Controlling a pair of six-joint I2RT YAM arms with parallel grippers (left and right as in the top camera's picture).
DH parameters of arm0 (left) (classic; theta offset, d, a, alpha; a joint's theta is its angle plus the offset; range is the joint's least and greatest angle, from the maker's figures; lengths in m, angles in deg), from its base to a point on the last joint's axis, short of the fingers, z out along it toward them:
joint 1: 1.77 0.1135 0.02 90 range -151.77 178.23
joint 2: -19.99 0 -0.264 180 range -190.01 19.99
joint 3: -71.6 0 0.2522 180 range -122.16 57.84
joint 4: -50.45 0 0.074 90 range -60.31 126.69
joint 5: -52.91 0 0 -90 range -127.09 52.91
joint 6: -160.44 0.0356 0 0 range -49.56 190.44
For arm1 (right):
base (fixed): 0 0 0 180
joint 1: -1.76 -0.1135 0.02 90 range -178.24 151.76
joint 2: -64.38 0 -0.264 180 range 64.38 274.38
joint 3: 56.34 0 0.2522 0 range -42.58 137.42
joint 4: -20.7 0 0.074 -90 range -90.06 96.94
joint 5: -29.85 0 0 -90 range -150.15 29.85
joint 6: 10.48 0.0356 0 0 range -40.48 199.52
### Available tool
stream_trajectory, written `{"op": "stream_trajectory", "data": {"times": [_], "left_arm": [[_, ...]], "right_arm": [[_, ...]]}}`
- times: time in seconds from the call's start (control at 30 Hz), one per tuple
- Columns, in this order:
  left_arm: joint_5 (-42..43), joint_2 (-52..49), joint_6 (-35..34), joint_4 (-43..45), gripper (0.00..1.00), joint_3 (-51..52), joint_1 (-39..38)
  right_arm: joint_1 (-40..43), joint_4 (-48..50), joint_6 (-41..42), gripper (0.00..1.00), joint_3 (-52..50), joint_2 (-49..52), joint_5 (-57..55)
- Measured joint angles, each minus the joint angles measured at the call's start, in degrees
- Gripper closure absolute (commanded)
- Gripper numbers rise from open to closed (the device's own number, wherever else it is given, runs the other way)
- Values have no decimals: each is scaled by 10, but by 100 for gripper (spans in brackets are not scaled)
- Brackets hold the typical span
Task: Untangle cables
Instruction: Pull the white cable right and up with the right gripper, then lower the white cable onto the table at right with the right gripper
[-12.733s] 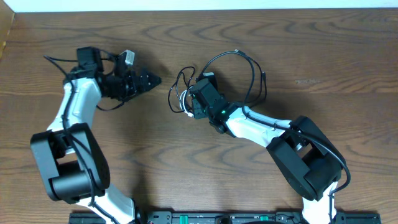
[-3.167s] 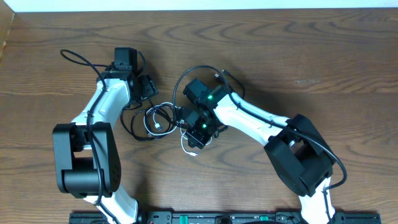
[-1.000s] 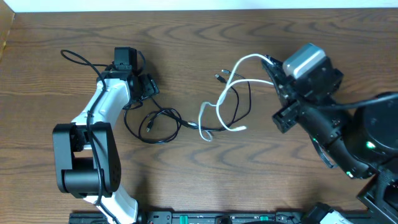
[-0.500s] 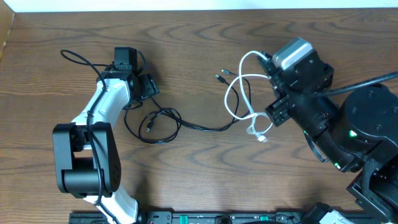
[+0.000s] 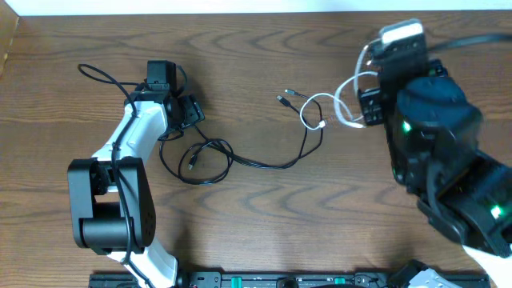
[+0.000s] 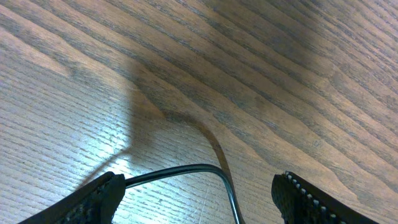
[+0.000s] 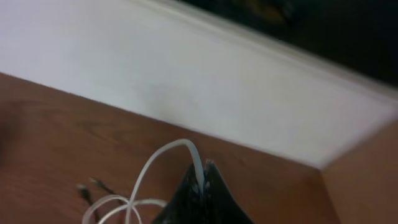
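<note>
white cable (image 7: 163, 150), light and limp, hangs pinched in the right gripper's (image 7: 200, 179) pressed-together jaws near the desk's far edge. the black cable (image 5: 272, 166) lies slack mid-desk, and the left gripper (image 6: 199, 190) is spread over its loop. best taken near the plugs.

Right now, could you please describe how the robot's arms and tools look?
The left arm has white links between bulky black joints, with thin black wires looping at its wrist. The right arm is mostly black, with small green lights and a pale grey block at its wrist. The left tool has black fingers with toothed edges; the right tool tapers to a black point.
</note>
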Motion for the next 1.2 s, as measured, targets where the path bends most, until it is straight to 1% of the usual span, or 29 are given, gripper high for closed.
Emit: {"op": "stream_trajectory", "data": {"times": [0.13,0.37,0.57,0.87,1.03,1.2], "left_arm": [[0,0,0,0,20,0,0],[0,0,0,0,20,0,0],[0,0,0,0,20,0,0],[0,0,0,0,20,0,0],[0,0,0,0,20,0,0],[0,0,0,0,20,0,0]], "right_arm": [[52,-28,53,99,0,20,-21],[151,-62,129,99,0,49,-25],[235,-86,178,99,0,74,41],[325,-86,209,99,-7,140,158],[351,-86,219,99,-29,189,221],[354,-86,221,99,-45,227,258]]}}
